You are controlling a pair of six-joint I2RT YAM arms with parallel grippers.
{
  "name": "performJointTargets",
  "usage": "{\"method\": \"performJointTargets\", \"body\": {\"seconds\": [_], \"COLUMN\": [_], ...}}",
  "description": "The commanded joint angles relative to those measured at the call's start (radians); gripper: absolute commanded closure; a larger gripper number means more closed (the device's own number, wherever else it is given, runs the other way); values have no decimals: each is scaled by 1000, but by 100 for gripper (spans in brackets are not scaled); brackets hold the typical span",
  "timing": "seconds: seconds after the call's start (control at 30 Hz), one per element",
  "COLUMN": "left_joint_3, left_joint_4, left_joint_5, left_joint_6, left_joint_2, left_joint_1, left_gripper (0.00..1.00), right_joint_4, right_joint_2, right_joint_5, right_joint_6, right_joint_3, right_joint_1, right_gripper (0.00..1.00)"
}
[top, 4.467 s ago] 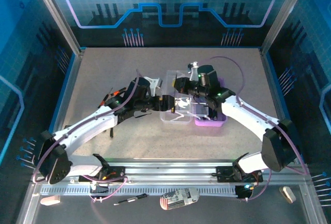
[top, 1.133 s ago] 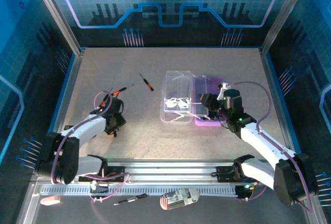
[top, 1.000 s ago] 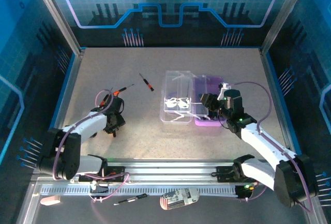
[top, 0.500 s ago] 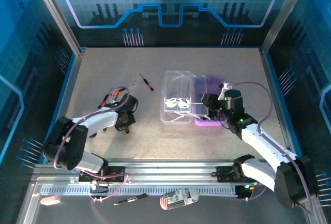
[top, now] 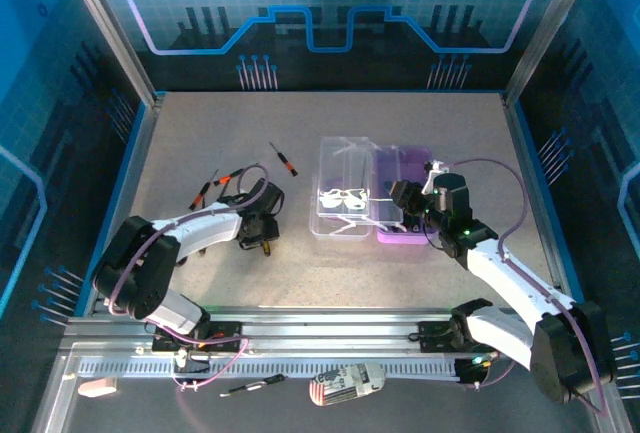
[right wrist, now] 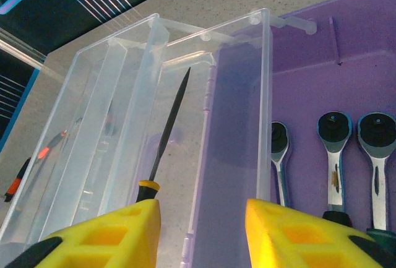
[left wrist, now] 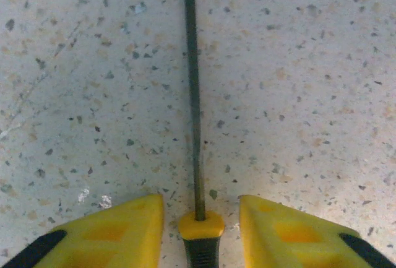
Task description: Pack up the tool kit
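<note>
Left wrist view: a thin metal screwdriver (left wrist: 193, 95) is seen on the speckled table (left wrist: 309, 64) between the parted yellow fingers of the left gripper (left wrist: 201, 205). The tool kit (top: 348, 168), clear lid (right wrist: 117, 95), purple base (right wrist: 322, 82), is laid open under the spread fingers of the right gripper (right wrist: 203, 209).

The tool kit (top: 360, 168) lies open and flat on the table (top: 450, 123), its clear lid (top: 340, 178) folded out to the left of the purple base (top: 410, 165). Three ratchet wrenches (right wrist: 334, 133) lie side by side in the base. A thin screwdriver (right wrist: 166, 135) with a yellow collar seems to rest in the lid, beside the hinge wall. A second screwdriver (left wrist: 193, 107), also yellow-collared, lies flat on the table. Well left of the kit lie a short screwdriver (top: 284, 159), a long-shafted screwdriver (top: 238, 172) and, just beside that, a red-handled screwdriver (top: 205, 191).
</note>
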Motion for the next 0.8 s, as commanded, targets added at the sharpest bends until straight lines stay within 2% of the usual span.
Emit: {"method": "performJointTargets", "body": {"seconds": [0.0, 0.13, 0.23, 0.47, 0.7, 0.77], "left_joint_3": [36, 33, 17, -6, -11, -14], "left_joint_4": [-99, -149, -148, -116, -114, -110], "left_joint_5": [26, 62, 98, 97, 98, 90], "left_joint_6": [29, 28, 15, 13, 32, 33], "left_joint_2": [-23, -37, -28, 13, 9, 5], "left_joint_1": [-10, -14, -31, -38, -37, -38], "left_gripper": [55, 53, 56, 74, 82, 88], "right_joint_4": [-12, -11, -12, -19, -31, -40], "right_joint_2": [-11, -5, 1, -14, -34, -37], "right_joint_5": [25, 20, 13, 14, 19, 19], "right_joint_6": [-2, -1, 1, 1, -1, -2], "right_joint_3": [13, 14, 18, 19, 24, 31], "right_joint_1": [13, 13, 13, 13, 13, 13], "right_gripper": [59, 59, 59, 59, 59, 58]}}
